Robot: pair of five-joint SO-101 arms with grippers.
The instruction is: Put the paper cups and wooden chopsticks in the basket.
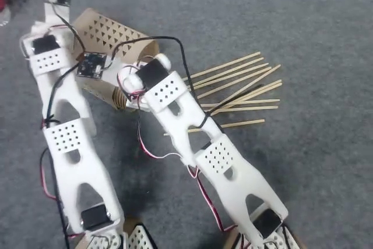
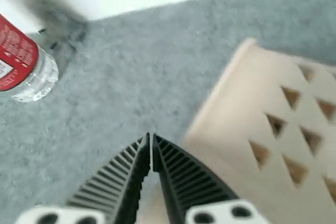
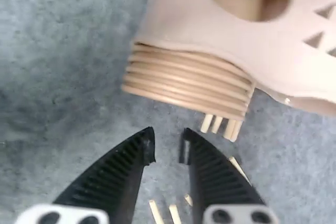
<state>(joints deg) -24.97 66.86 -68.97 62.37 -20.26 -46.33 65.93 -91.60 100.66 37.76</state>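
Hidden or unclear, left to right: a red-labelled bottle is cut off by the edge of the high view. The left arm covers its own tool from above. The right arm lies across the near ends of the wooden chopsticks and most of the stack of paper cups. I cannot tell whether the basket stands upright or lies tipped.

Left wrist view: the left gripper is closed to a thin slit with nothing between its ribbed fingers. It hangs over the grey carpet just beside a basket wall with triangular cut-outs. The bottle stands well apart.

Right wrist view: the right gripper is parted by a narrow gap and holds nothing. Its tips are near the ribbed rims of the cup stack, which touches the basket just under a round hole in its wall. Chopstick ends poke out beneath the stack.

Orientation: in the high view the chopsticks fan across the carpet, long axes running from lower left to upper right, and converge toward the right arm's wrist. The basket lies between the two arms' wrists, the cup stack at its near edge.
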